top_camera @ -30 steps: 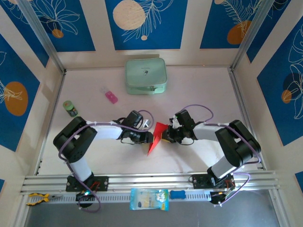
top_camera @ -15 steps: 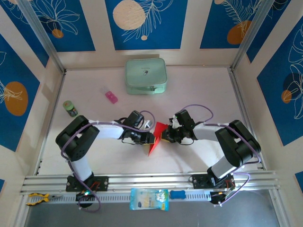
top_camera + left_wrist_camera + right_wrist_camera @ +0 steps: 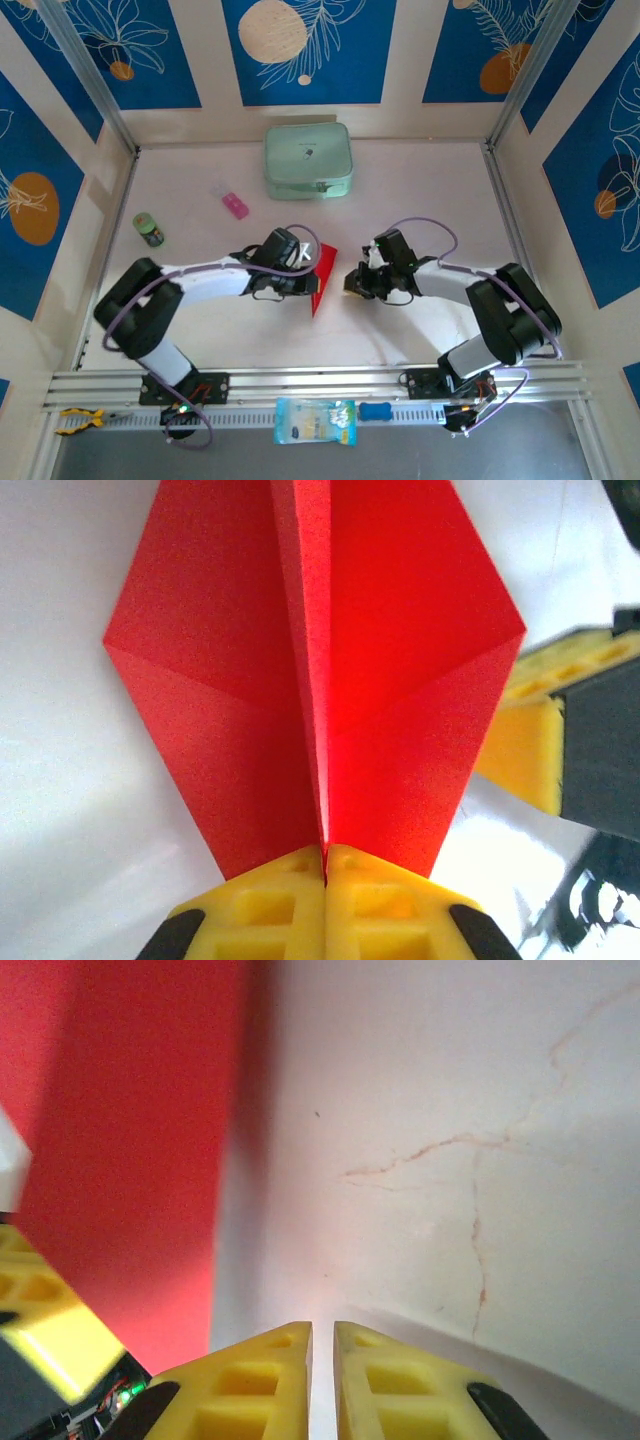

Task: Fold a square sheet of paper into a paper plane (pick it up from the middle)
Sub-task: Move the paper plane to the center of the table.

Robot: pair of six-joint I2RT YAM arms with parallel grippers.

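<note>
Red paper: the paper plane (image 3: pixel 323 278) is a part-folded dart with a raised centre crease and a wing spread to either side.
Where it is: on the arm-base side of the pale green case (image 3: pixel 308 160), well apart from it, low over the table (image 3: pixel 420 200) between the two grippers. I cannot tell whether the wings rest flat or are slightly lifted.
Long axis: it runs from the case side towards the arm bases with a slight tilt, and the sharp tip points away from the case.
Left gripper (image 3: pixel 325 862): the yellow fingers are pressed together on the centre crease, pinching the ridge at one end of the fold.
Right gripper (image 3: pixel 322 1345): the fingers are drawn almost together with only a slit between them. Bare table shows through the slit and nothing is held.
Right gripper's place: further from the case than the plane's top corner, just beside the right wing and apart from it.
Nearer arm: the left arm is already on the paper, and the right is a short reach away.
Key relation: the plane lies to the right gripper's left, with its long axis running across that gripper's line of reach. Any press or grab from the right would probably meet the wing edge broadside.
Likely step: the left gripper pins the crease while the right is free to work the wing.
Risk: thin paper held at one end could pivot or buckle if pushed from the side.
</note>
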